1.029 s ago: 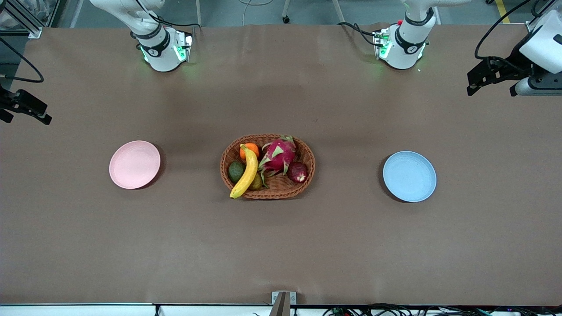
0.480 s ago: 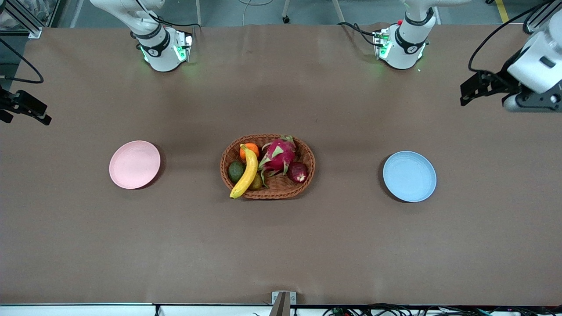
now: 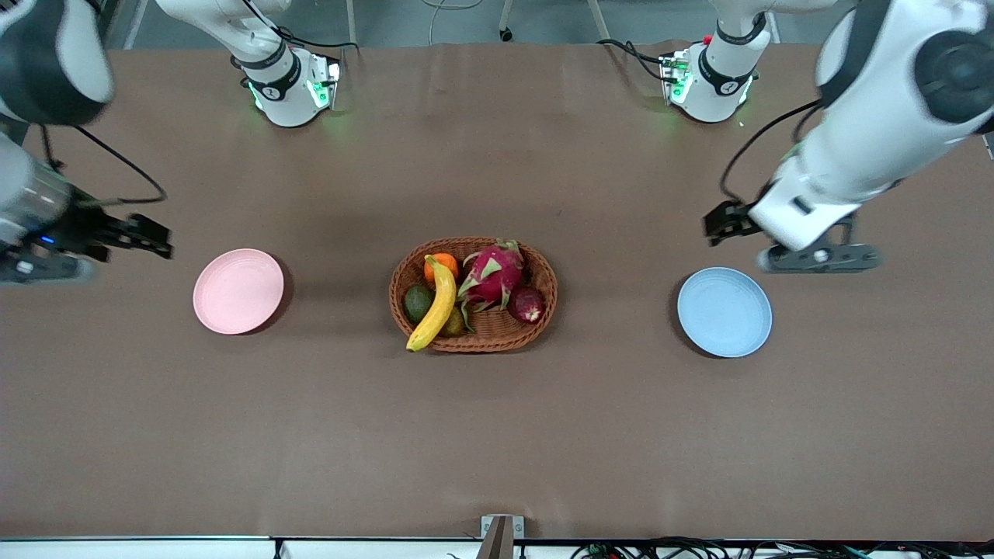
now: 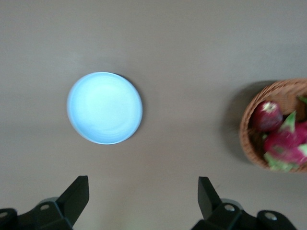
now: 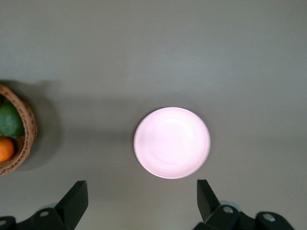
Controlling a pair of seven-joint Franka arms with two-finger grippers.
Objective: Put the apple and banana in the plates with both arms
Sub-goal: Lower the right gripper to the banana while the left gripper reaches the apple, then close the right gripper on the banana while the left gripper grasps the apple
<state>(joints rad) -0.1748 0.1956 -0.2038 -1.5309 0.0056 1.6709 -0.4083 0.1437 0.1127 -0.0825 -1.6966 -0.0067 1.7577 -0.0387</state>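
While the banana [image 3: 435,306] and apple [image 3: 526,304] lie in the wicker basket [image 3: 543,268] at table centre, the left gripper [image 3: 718,223], fingers spread and empty, hangs above the blue plate [image 3: 724,312]; the right gripper [image 3: 147,234], likewise spread, hangs beside the pink plate [image 3: 238,291], toward the table's end edge.

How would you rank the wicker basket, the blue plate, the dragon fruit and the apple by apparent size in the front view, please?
Largest to smallest:
1. wicker basket
2. blue plate
3. dragon fruit
4. apple
All lie at a similar distance, so the order looks reliable.
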